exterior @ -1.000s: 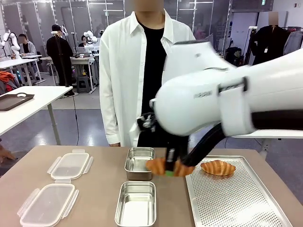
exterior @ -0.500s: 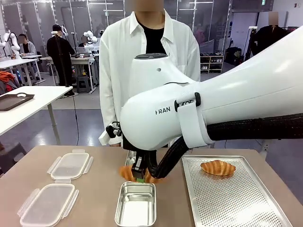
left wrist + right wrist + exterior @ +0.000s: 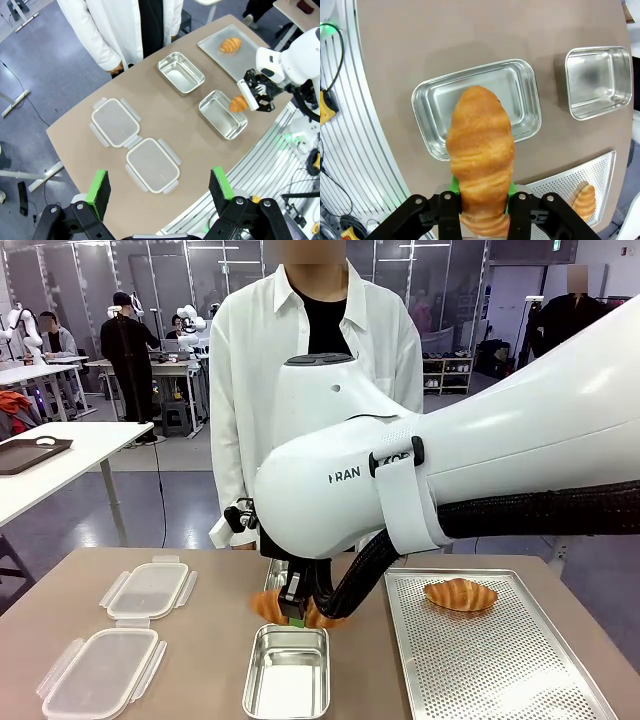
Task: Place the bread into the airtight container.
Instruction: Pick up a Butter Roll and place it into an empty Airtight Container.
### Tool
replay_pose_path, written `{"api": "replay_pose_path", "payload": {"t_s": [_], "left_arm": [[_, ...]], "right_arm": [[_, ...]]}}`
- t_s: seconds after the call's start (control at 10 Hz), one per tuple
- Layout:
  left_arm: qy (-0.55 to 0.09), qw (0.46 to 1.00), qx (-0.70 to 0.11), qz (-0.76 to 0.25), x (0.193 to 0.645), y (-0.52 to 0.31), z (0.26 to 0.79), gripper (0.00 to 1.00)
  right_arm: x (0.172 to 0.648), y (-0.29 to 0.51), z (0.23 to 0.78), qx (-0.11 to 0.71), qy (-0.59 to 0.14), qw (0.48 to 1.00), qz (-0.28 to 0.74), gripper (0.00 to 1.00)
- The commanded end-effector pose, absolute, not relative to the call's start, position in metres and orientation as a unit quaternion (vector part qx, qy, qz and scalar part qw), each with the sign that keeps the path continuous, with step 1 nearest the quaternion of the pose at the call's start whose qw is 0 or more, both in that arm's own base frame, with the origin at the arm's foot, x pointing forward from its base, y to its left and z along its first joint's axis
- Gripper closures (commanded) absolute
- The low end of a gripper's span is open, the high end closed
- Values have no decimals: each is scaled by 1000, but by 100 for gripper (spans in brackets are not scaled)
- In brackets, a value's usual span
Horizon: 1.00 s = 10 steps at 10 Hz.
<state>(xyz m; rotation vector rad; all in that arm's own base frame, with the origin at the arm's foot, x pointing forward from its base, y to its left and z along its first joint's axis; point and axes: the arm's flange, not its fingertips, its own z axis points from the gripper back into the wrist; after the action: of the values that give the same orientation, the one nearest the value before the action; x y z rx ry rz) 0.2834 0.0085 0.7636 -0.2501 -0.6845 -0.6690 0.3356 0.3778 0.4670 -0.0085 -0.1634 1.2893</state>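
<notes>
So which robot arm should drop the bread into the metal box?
The right arm, I'd say. The right gripper holds the bread just above the near metal box. The left gripper is open, holds nothing, and hangs high above the table.

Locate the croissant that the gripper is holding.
Front view, table centre: the croissant is clamped in the right gripper, just above the nearer steel container and left of the perforated tray.
</notes>
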Motion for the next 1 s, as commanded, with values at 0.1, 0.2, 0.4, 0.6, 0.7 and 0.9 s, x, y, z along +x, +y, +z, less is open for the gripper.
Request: {"api": "replay_pose_path", "payload": {"t_s": [0.1,0.2,0.4,0.6,0.7,0.9], "left_arm": [[-328,878,-115,-329,283,9,764,0],[-328,878,-115,-329,283,9,764,0],[-328,878,-115,-329,283,9,764,0],[-328,878,-115,-329,283,9,764,0],[-328,878,-115,-329,283,9,764,0],[-328,878,-115,-329,283,9,764,0]], "right_arm": [[345,381,458,27,-86,833,545,67],[349,380,459,36,-105,869,482,67],[344,381,455,65,-98,913,391,67],[347,390,445,99,-96,958,252,67],[350,393,435,94,-75,974,192,67],[358,398,422,106,-80,987,94,67]]}}
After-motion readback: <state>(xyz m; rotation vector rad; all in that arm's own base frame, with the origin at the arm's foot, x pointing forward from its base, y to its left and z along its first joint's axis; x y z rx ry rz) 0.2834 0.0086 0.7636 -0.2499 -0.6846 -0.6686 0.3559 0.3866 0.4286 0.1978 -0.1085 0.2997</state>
